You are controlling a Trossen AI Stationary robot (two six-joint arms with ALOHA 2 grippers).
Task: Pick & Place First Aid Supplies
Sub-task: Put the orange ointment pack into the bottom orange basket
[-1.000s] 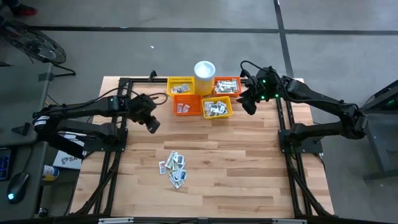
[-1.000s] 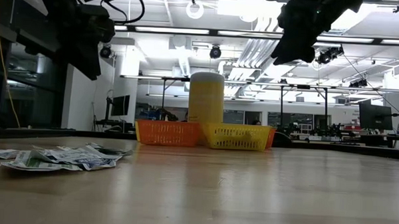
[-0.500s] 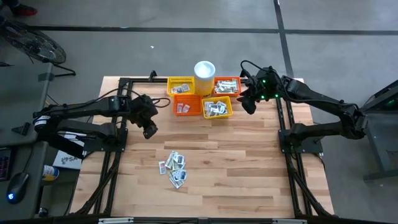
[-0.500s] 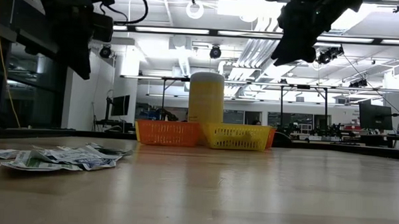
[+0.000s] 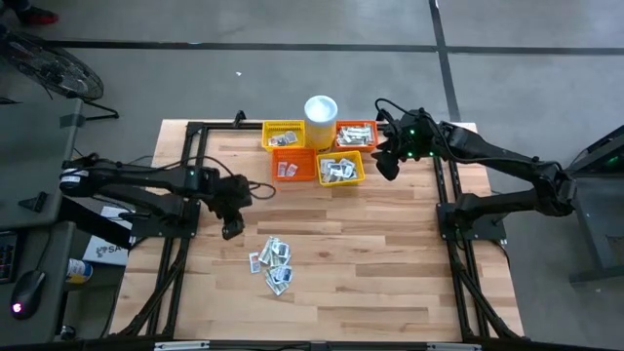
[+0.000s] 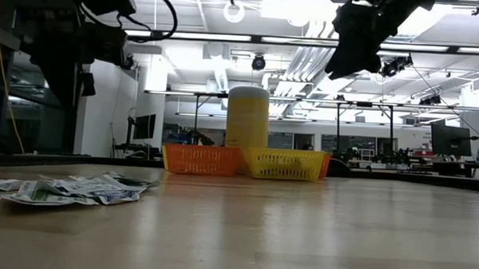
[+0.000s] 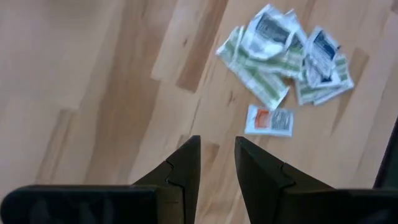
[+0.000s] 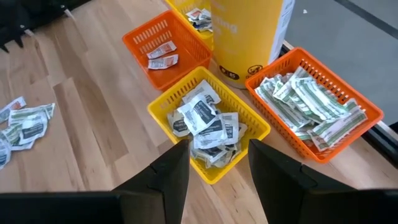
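Left end effector (image 5: 232, 231) sits left of centre in the high view, above the table (image 5: 390, 283), just up-left of the loose pile of first aid supplies (image 5: 273, 263). Its fingers are close together w/ only a narrow gap and nothing between them, per the left wrist view (image 7: 217, 163).

Right end effector (image 5: 386, 168) hovers upper right, just beside the front yellow basket (image 5: 340, 169). Fingers part open, empty (image 8: 217, 163).

Risks, as I judge them:
- Sachets overlap in the heap (image 7: 286, 56), so a pinch could lift two or three at once, or drag the pile sideways.
- Flat packets lie flush on wood; a narrow opening may slide over the top w/o catching an edge. Prob needs to open more before descent.
- The lone orange-marked packet (image 7: 269, 120) lies apart from the rest. It is the easiest target, but light, so a nudge may flick it away.
- Wrong-bin drop: four baskets are packed tight, each w/ different contents.

Around:
- Orange basket (image 5: 292, 167) and rear yellow basket (image 5: 284, 135) on the left, another orange basket (image 5: 356, 136) at right rear, white-lidded yellow tub between the rear pair.
- In the low view the tub (image 6: 247, 117) rises behind the baskets.
- Nothing lies btwn left arm and pile. The right arm hangs just right of the basket cluster and could crowd a drop there.
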